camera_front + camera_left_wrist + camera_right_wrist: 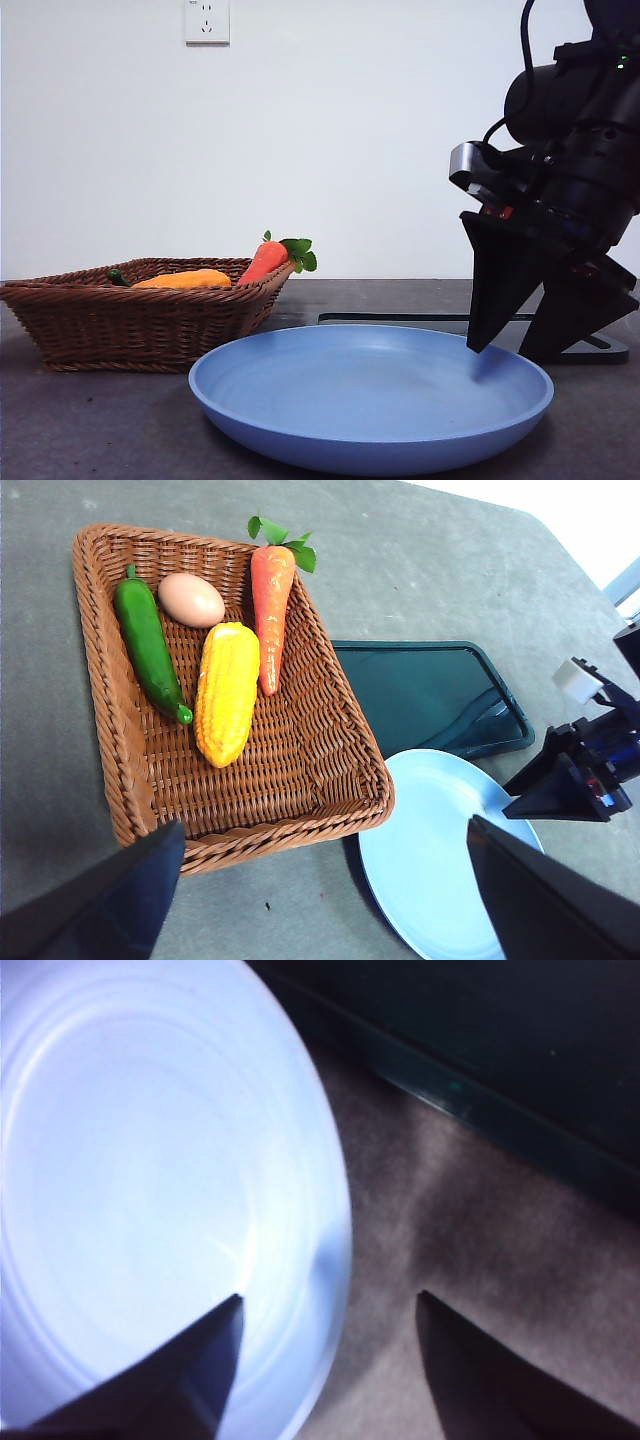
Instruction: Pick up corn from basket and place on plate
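The brown woven wicker basket (330,730) holds the bumpy yellow corn (227,692), a green cucumber (149,646), a pinkish egg (191,599) and an orange carrot (270,600). The light-blue round plastic plate (370,400) holds nothing. The right pincer (530,350) hangs spread wide and empty across the plate's 3 o'clock rim. The left pincer (320,900) is spread wide and empty.

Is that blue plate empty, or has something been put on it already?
Empty. The plate shows only bare blue surface, and the corn lies in the basket. The right gripper straddles the plate's rim, holding nothing.

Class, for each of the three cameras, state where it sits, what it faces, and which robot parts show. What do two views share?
Front: low at table height, facing the plate, basket and right gripper.
Left wrist: high above, looking down on corn, basket; own open jaws at its edge.
Right wrist: close above plate rim; own open jaws straddle it.
Shared: all three show the plate.
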Robot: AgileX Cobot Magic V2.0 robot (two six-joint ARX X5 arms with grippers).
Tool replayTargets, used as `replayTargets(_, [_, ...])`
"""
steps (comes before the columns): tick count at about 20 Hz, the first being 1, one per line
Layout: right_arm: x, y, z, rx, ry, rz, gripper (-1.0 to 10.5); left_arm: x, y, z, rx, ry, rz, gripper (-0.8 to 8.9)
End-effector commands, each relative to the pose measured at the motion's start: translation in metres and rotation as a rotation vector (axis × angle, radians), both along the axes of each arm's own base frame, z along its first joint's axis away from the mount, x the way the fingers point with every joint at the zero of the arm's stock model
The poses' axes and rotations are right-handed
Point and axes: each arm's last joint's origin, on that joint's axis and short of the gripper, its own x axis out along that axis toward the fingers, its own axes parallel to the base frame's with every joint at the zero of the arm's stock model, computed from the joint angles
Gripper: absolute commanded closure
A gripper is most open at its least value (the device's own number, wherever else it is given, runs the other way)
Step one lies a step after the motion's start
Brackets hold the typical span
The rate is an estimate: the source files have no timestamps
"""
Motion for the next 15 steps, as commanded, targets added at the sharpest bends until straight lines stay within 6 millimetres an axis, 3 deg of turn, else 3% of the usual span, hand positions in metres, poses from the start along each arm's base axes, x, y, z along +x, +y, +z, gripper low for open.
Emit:
replayTargets(1, [0.005,0.004,-0.005,-0.003,0.013,-0.004,7.6,0.001,0.000,0.006,-0.008,-0.025,-0.006,3.57])
replayTargets(8, [0.008,0.005,-0.008,0.005,0.018,-0.020,9.4,0.004,-0.001,0.005,-0.008,-0.013,-0.007,3.57])
replayTargets(15, [0.007,0.002,-0.004,0.005,0.048,-0.055,9.4,0.026,-0.012,0.005,-0.003,-0.013,-0.079,3.59])
